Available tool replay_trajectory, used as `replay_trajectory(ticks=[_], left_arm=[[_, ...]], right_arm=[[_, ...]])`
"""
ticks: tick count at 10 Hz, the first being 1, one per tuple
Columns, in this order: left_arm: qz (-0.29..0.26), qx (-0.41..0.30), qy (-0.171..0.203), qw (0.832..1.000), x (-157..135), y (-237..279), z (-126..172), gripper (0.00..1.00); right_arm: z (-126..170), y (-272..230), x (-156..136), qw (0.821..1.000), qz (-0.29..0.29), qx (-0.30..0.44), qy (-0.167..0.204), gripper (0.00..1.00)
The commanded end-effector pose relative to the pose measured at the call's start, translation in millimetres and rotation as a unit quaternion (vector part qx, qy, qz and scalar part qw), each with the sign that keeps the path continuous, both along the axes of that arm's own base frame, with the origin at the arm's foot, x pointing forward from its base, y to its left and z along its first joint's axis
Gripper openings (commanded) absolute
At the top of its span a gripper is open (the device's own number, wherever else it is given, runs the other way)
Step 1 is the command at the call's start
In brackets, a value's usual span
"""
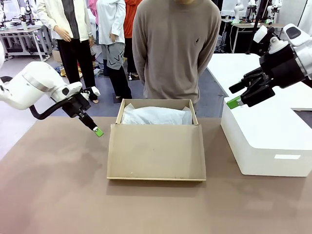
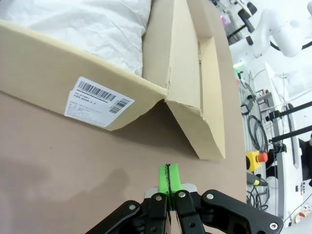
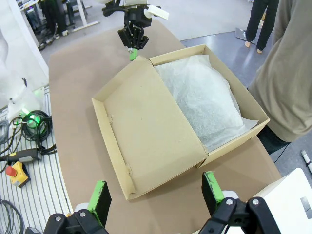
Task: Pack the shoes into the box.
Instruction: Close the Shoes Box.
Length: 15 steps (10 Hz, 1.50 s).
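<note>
Cardboard box [image 1: 156, 151]: open on the desk [image 1: 58, 185], lid flap toward you, white tissue paper [image 1: 156, 116] inside; no shoes visible.
Left claw [image 1: 98, 131]: pinched closed, empty, beside the box's left corner.
Right claw [image 3: 158, 195]: open, empty, above the white block.
Advice: clear the flap when you reach in.

box [image 1: 156, 151]: 1 | tissue sheet [image 1: 156, 116]: 1 | white block [image 1: 265, 139]: 1 | barcode label [image 2: 99, 101]: 1 | pincers: 2, left [image 1: 99, 132], right [image 1: 234, 102] | counter [image 1: 58, 195]: 1
</note>
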<state>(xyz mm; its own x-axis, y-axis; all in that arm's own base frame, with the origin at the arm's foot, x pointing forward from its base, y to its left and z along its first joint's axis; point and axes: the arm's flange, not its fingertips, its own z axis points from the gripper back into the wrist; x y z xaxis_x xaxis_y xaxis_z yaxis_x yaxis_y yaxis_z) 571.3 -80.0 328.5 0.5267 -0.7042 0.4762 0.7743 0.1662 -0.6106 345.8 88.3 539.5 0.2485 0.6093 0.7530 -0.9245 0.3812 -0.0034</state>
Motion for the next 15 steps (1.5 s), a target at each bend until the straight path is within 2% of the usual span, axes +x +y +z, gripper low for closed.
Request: replay_trajectory(ticks=[1,8,15], left_arm=[[-0.025,0.005,0.008,1.0,7,-3,-3,0.0],[-0.053,-0.011,0.035,0.998,6,-25,-29,0.0],[-0.05,-0.018,0.043,0.998,4,-39,-46,0.0]], right_arm=[[-1,1,4,1.0,0.011,0.014,-0.012,1.0],[-1,1,4,1.0,0.011,0.014,-0.012,1.0],[-1,1,4,1.0,0.011,0.014,-0.012,1.0]])
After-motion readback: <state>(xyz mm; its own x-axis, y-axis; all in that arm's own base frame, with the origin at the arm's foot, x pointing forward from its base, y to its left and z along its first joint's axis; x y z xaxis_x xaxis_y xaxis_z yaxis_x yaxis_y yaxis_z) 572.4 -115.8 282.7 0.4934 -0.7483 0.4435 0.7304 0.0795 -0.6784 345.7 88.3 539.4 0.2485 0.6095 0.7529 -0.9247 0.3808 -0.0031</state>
